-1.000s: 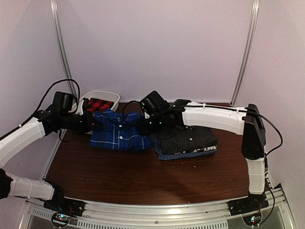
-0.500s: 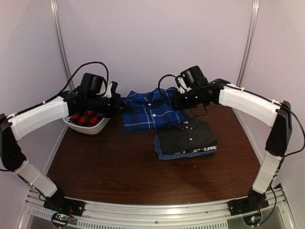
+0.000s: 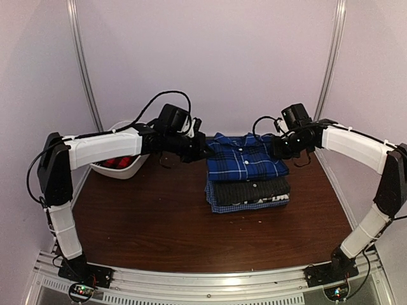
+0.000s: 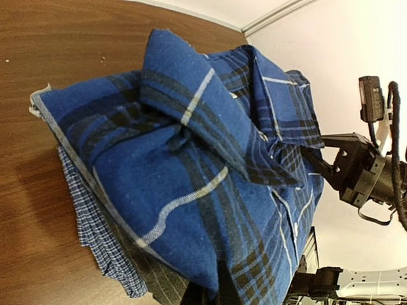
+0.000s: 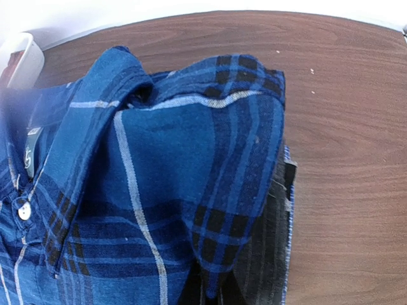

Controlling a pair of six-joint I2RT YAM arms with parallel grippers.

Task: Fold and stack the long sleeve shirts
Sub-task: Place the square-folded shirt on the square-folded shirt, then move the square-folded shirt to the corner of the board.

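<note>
The folded blue-and-black plaid shirt [image 3: 245,159] hangs between both grippers, right over the stack. My left gripper [image 3: 202,152] is shut on its left edge, and the cloth hides the fingertips in the left wrist view [image 4: 213,293]. My right gripper [image 3: 278,147] is shut on its right edge [image 5: 216,293]. Under it lies the folded charcoal striped shirt [image 3: 251,189] [image 5: 275,254] [image 4: 159,279], on top of a small-checked blue shirt [image 3: 245,206] [image 4: 95,244]. I cannot tell whether the plaid shirt touches the stack. A red-and-black plaid shirt [image 3: 117,162] lies in the tub.
The white plastic tub [image 3: 121,171] [image 5: 22,60] stands at the back left of the brown table [image 3: 159,229], under my left forearm. White walls close in the back and both sides. Cables loop above both wrists.
Both grippers have carried the blue plaid shirt to the right, from beside the tub to above the stack. Both arms have swung up and rightward.
</note>
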